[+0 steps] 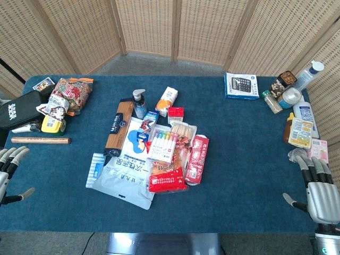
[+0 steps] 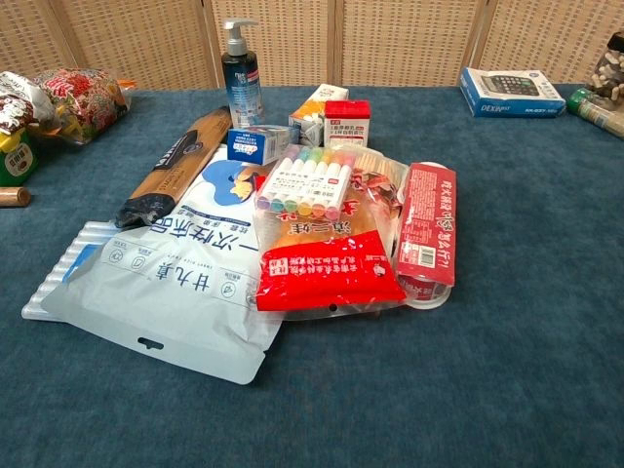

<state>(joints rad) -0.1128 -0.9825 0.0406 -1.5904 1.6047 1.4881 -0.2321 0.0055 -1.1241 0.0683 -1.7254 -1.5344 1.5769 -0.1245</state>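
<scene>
Your right hand and left hand both hold nothing, fingers spread wide, at the tabletop edges. The nearest things are the pink packet and the wooden stick. Reaching inward, you could knock the crowded bottles.

Staged lab table (wicker screens)
</scene>
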